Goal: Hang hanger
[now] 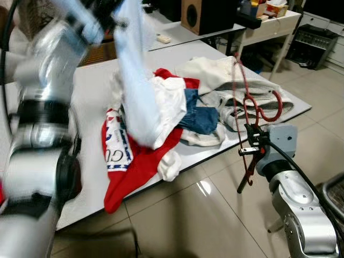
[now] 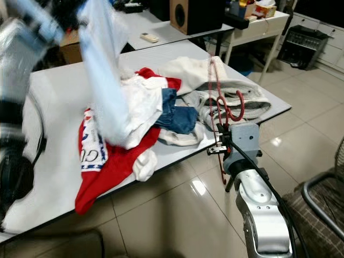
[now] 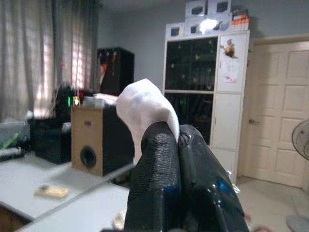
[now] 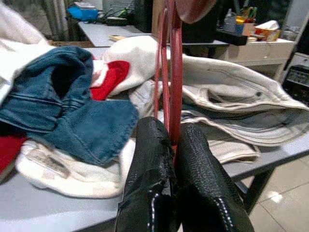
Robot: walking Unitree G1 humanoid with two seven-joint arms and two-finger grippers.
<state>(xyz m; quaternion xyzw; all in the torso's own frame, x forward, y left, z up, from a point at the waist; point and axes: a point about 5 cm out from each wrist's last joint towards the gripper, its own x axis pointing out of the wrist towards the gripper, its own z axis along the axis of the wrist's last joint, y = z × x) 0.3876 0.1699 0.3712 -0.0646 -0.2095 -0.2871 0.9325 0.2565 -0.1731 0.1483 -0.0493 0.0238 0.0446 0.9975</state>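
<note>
- On my far left the blurred silver left arm (image 1: pixel 40 107) is raised high over the grey bench (image 1: pixel 88 88).
- My left gripper (image 3: pixel 177 140) has its black fingers (image 3: pixel 157 169) pressed together on a fold of pale white-blue cloth (image 3: pixel 145 104); from the head camera that garment (image 1: pixel 134 75) hangs down in a long drape to the clothes below.
- Under it lies the heap on the bench: a red and white printed garment (image 1: pixel 129 161) spilling over the near edge, a white shirt (image 1: pixel 169 105) on top, and crumpled blue denim jeans (image 1: pixel 200 114) just right of it.
- Further right, a cream-white jacket (image 1: pixel 226 75) is spread toward the bench's right corner.
- Behind the bench I can see a second grey table (image 1: pixel 177 35) with a brown wooden speaker box (image 1: pixel 194 15) on it.
- The task item, a dark red wire clothes hanger (image 1: pixel 248 115), stands roughly upright at the bench's right front edge, its curved hook (image 1: pixel 269 105) near the cream jacket.
- My right gripper (image 4: pixel 175 140) has its fingers (image 4: pixel 149 159) closed tight on the hanger's thin red bars (image 4: pixel 170 72), which rise straight up between them.
- The silver right arm (image 1: pixel 301 215) reaches up from the lower right over the glossy tiled floor (image 1: pixel 204 215).
</note>
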